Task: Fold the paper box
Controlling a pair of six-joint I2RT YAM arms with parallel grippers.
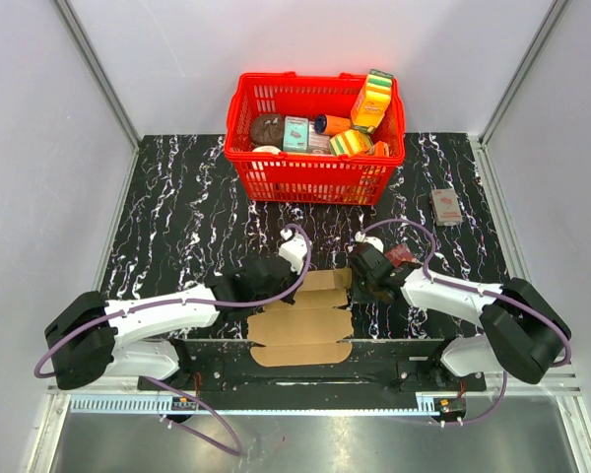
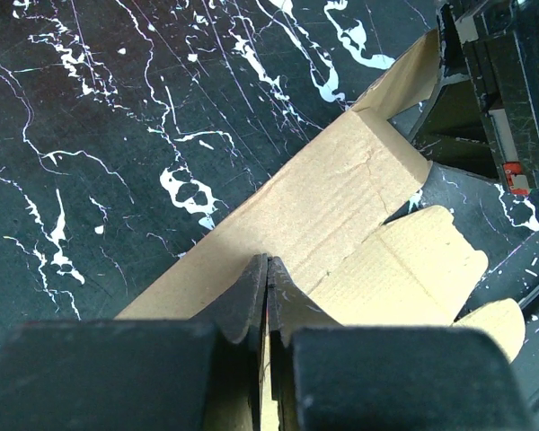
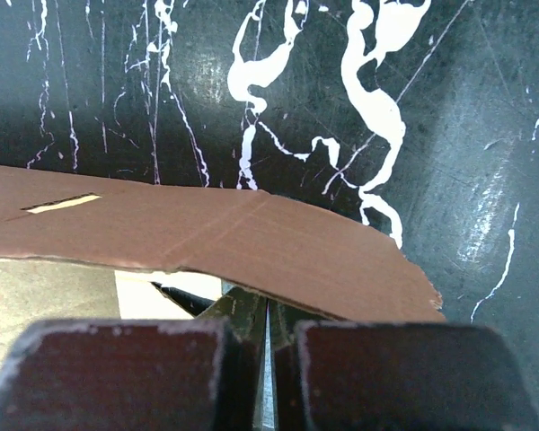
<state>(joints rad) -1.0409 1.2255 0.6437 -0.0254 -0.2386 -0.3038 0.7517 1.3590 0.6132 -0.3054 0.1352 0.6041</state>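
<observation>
The paper box (image 1: 300, 330) is a brown cardboard sheet lying mostly flat near the table's front edge, between the two arms. My left gripper (image 1: 274, 273) is at its far left edge. In the left wrist view the left gripper (image 2: 268, 262) is shut, its tips down on a panel of the paper box (image 2: 341, 206), with a flap rising at the far end. My right gripper (image 1: 370, 276) is at the far right edge. In the right wrist view the right gripper (image 3: 268, 303) is shut, its tips tucked under a raised flap of the paper box (image 3: 251, 238).
A red basket (image 1: 315, 182) holding several groceries stands at the back middle. A small red packet (image 1: 445, 206) lies at the right. Another small dark red item (image 1: 402, 254) sits just behind the right gripper. The right gripper's body (image 2: 490, 85) shows in the left wrist view.
</observation>
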